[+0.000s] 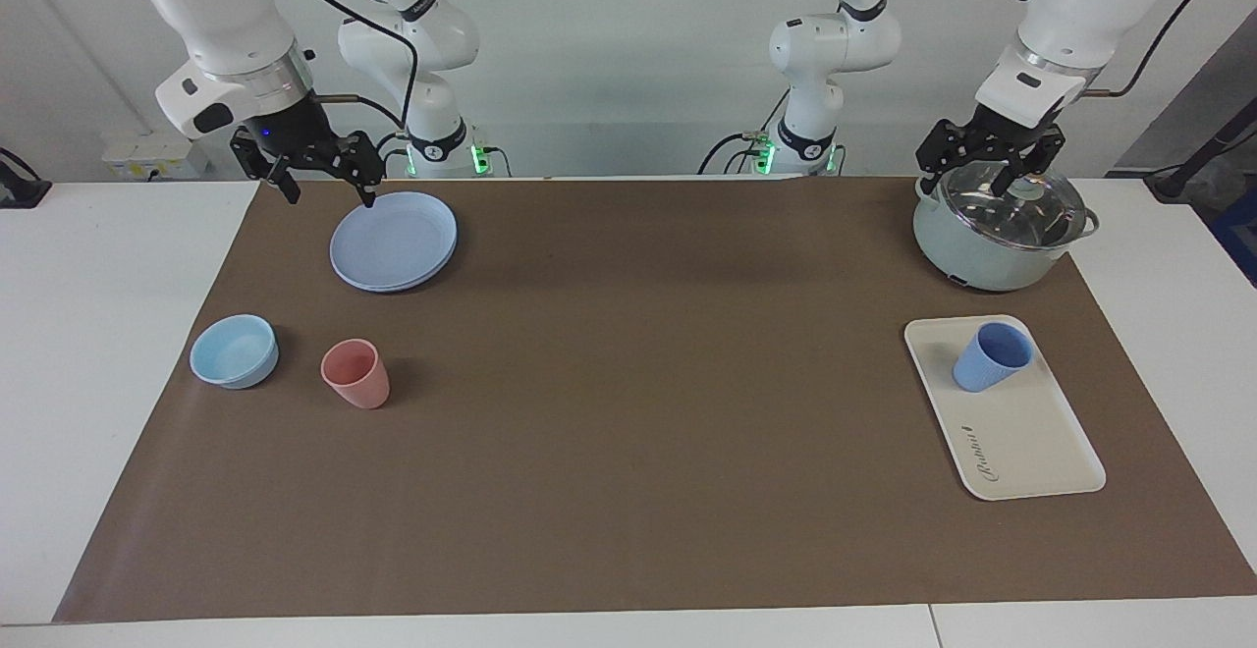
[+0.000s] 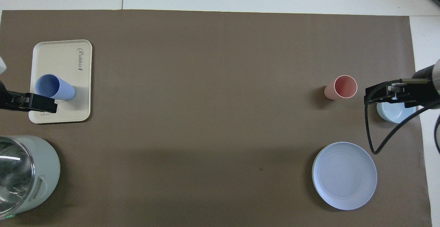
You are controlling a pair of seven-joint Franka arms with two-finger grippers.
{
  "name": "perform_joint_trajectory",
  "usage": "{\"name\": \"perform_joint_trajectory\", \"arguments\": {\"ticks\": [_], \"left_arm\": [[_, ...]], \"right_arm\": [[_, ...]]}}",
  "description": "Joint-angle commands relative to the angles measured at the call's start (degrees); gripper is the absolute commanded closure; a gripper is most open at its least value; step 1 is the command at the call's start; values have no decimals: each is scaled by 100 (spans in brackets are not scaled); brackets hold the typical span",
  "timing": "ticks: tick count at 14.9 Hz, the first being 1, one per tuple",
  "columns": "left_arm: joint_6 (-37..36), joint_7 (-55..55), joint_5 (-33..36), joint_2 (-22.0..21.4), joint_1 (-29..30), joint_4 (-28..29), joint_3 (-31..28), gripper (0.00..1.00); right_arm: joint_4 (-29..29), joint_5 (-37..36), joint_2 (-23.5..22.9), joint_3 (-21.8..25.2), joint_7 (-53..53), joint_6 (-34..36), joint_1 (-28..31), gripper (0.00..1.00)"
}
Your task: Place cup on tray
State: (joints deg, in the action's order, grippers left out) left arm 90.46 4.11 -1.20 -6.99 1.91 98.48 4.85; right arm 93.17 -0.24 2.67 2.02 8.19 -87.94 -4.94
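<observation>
Left tool [image 1: 990, 165] raised over tray, fingers apart, empty. Right tool [image 1: 324, 180] up near bowl, fingers apart, empty. Farther from robots: cup [image 1: 990, 357] upright on tray [image 1: 1031, 442], at tray's robot-side end, left arm's end of table [image 1: 628, 412].
</observation>
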Motion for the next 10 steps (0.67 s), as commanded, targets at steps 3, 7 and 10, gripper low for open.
{"name": "perform_joint_trajectory", "arguments": {"ticks": [3, 7, 10], "left_arm": [[-81, -42, -73, -162, 47, 154, 15, 0], [-108, -86, -73, -162, -6, 136, 16, 0], [-99, -85, -73, -162, -6, 162, 24, 0]], "right_arm": [[148, 139, 155, -9, -107, -4, 63, 0], [148, 139, 155, -17, -107, -4, 46, 0], [148, 147, 155, -17, -107, -4, 55, 0]]}}
